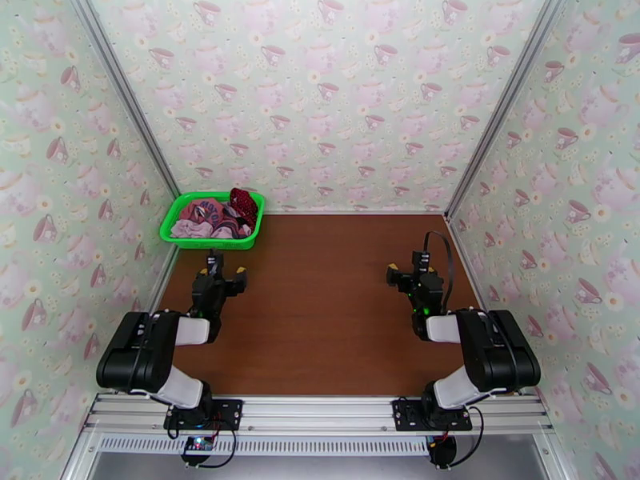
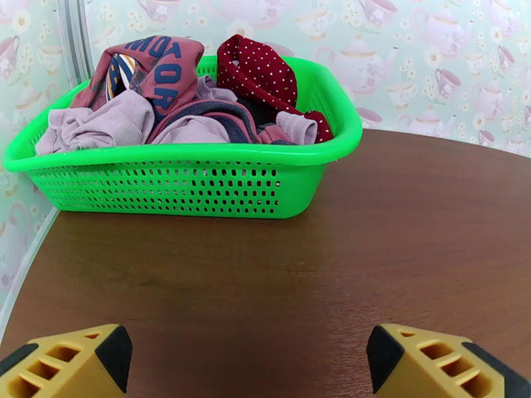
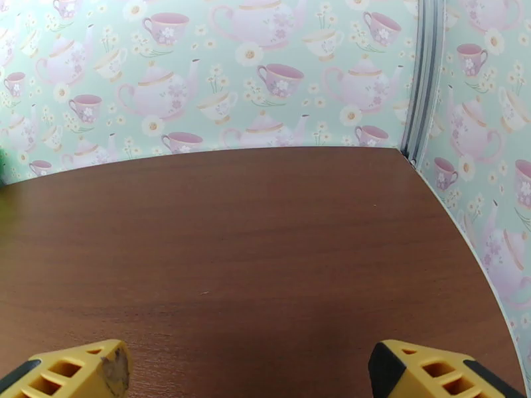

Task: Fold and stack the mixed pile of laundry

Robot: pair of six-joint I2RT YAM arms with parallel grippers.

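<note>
Top view: you have the green basket (image 1: 210, 244) at the table's (image 1: 320, 314) far-left corner, with the mixed laundry pile (image 1: 214, 216) inside it. The left gripper (image 1: 222, 272) is near it and the right gripper (image 1: 412, 275) well apart, both spread wide and holding nothing. Left wrist: the tank top (image 2: 156, 64), mauve-pink piece (image 2: 99, 124) and dotted cloth (image 2: 259, 71) are heaped above the rim. Right wrist: yellow fingertips (image 3: 425, 369) stand apart over the brown tabletop.

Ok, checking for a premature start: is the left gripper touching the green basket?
Apart. The left wrist view shows bare table between the open left gripper and the green basket.
</note>
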